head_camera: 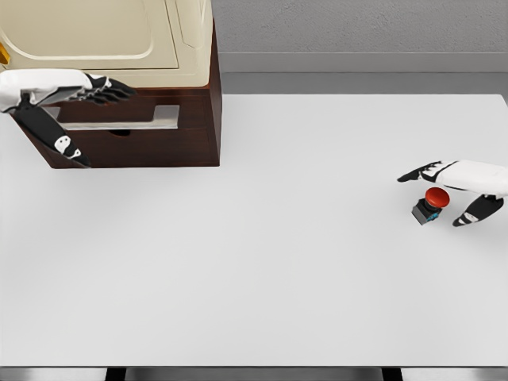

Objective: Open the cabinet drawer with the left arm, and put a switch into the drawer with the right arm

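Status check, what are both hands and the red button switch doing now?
Left hand open at dark wooden cabinet drawer. Right hand open around red-capped button switch, not lifted. White table between them.

Bright even light, soft shadows, slightly blurry.

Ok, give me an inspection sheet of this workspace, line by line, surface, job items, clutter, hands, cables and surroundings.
Surface: white table, flat, bare across the middle and front.
Job's things: dark wood cabinet with a cream top at the far left; its drawer looks shut. Red-button switch on a dark base sits on the table at the right.
Clutter: nothing seen.
Hands: left hand extended flat over the drawer, holding nothing; right hand spread around the switch, thumb one side and fingers the other, not closed on it.
Cables: nothing seen.
Surroundings: grey wall behind the table.
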